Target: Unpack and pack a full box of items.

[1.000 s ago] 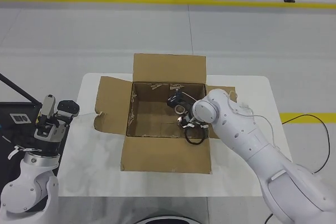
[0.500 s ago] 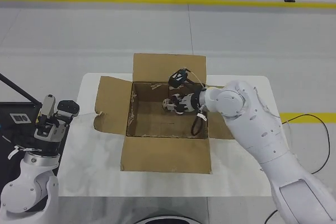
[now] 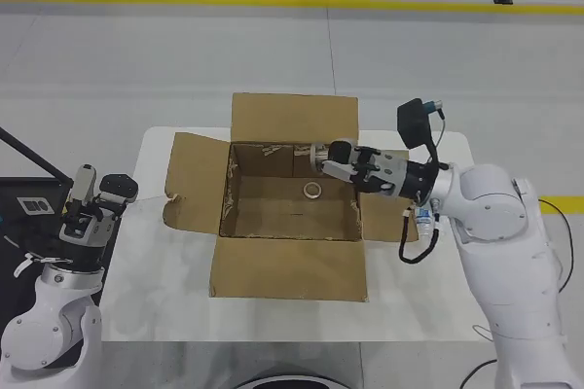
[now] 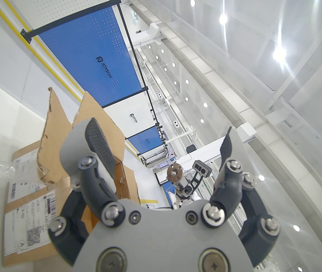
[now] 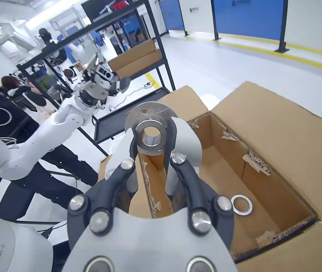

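We logged the right gripper [image 5: 151, 138] held level over an open brown cardboard box [image 3: 287, 267], clamping a silver flanged metal disc [image 5: 152, 110]; a flat pale ring [image 5: 241, 204] lay below, inside.

The right pincer [image 5: 152, 140] hides part of the metal flange [image 5: 157, 110].

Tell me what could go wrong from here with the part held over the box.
1. The right gripper pinches the round silver metal flange only at its fingertips; smooth metal may slip and drop into the open brown cardboard box.
2. The thin flat metal ring lying on the box floor may be hard to pinch up.
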### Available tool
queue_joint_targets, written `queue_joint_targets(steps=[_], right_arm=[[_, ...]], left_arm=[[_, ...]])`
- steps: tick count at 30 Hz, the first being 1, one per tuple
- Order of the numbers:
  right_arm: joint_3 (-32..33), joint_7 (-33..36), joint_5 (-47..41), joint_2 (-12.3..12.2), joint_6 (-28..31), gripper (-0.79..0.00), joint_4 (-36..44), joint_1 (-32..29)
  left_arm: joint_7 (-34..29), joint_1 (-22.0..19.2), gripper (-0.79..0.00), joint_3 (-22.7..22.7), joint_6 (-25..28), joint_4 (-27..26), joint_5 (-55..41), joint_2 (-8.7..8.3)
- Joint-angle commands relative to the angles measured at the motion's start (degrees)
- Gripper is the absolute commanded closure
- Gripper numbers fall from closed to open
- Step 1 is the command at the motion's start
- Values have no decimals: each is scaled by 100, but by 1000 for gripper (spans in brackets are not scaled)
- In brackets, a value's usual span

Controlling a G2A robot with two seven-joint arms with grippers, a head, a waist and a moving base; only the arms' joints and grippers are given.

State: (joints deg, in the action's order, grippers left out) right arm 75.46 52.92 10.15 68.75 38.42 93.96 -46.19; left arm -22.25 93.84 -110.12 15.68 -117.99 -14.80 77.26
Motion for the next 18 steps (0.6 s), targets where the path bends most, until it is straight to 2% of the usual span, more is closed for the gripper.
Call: queue_joint_targets(steps=[1,8,11,14,18], right_arm=[[301,33,347,-67,-219,0,194,-163],[1806,-169,1787,-302,-1396,0,1204,-1419],[2314,-183,2411,-366,-1944,0,1364,-1938],[2544,-218,2732,-401,-2255,0,1251,-2222],[2582,-284,3461,-433,-2892,0,851,-2305]], left_arm=[[0,0,-785,0,0,0,0,0],[0,0,-785,0,0,0,0,0],[0,0,-785,0,0,0,0,0],[0,0,-785,0,0,0,0,0],[0,0,-785,0,0,0,0,0]])
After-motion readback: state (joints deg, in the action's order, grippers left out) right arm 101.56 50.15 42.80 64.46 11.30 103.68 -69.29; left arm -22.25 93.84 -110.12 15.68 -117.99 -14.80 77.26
